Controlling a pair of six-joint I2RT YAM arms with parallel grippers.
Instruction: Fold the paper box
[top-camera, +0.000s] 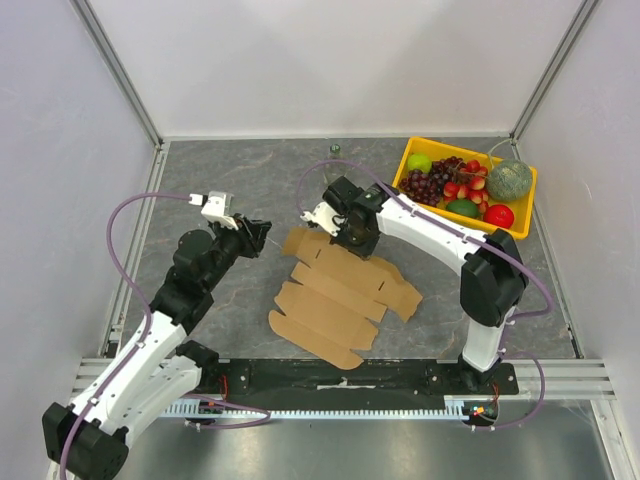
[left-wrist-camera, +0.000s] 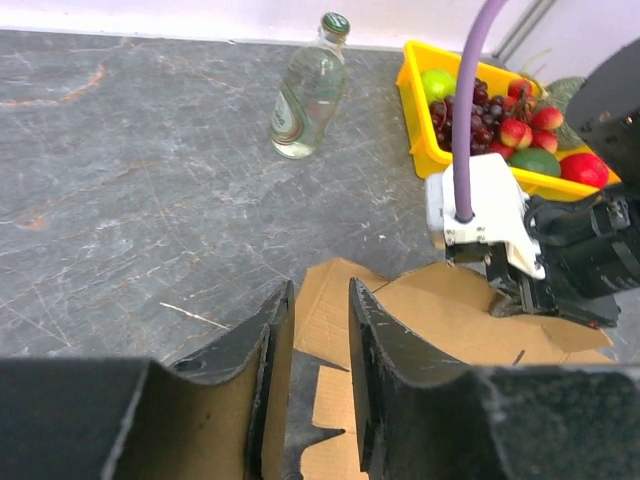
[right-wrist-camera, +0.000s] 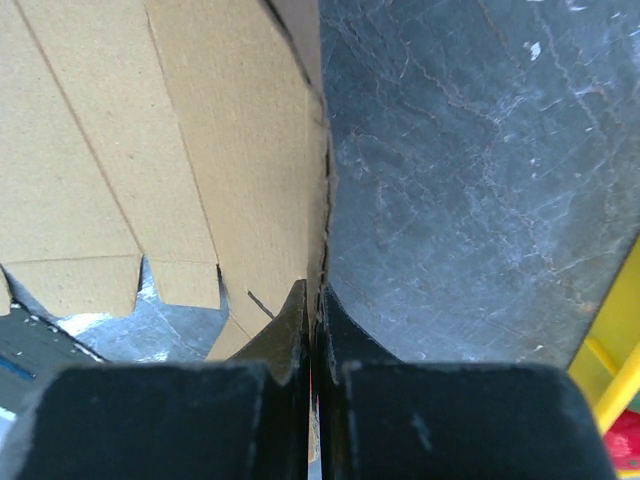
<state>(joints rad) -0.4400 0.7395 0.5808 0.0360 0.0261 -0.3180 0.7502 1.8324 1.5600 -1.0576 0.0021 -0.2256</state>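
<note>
Right tool (top-camera: 347, 232) closed flat on the far edge of the paper box (top-camera: 340, 295), a plain brown die-cut cardboard sheet with flaps and tabs. The sheet lay unfolded on the grey marbled worktop (top-camera: 230, 180) between the two arms. In the right wrist view the fingers (right-wrist-camera: 285, 335) pinched the panel's rim, which appeared lifted off the surface at that edge. Left tool (top-camera: 262, 232) hung just beside the sheet's far-left corner, its jaws parted by a narrow gap and holding nothing.

Step in hand, as judged: raising the far panel along its crease, with no wall upright. The next move would call for the left tool to brace the neighbouring panel while the right swung its flap over the score line without tearing the thin edge.

Right arm reached forward and leftward, wrist bent down. Left arm stretched forward and rightward, high over the worktop.
</note>
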